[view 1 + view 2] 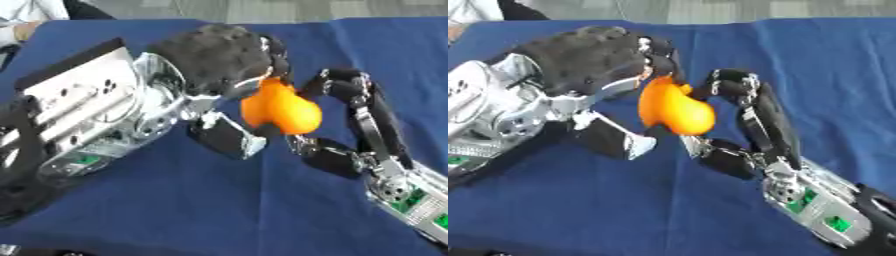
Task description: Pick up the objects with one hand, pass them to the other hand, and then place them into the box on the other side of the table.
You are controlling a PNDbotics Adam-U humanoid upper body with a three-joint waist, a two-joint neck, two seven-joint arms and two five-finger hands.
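Just 1 orange obj [280, 110], 2 hands.

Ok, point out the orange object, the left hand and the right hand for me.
orange object [282, 109]: left eye view, on the middle of its rounded body.
left hand [214, 55]: left eye view, on the black back of the hand.
right hand [770, 120]: right eye view, on a curled finger beside the object.
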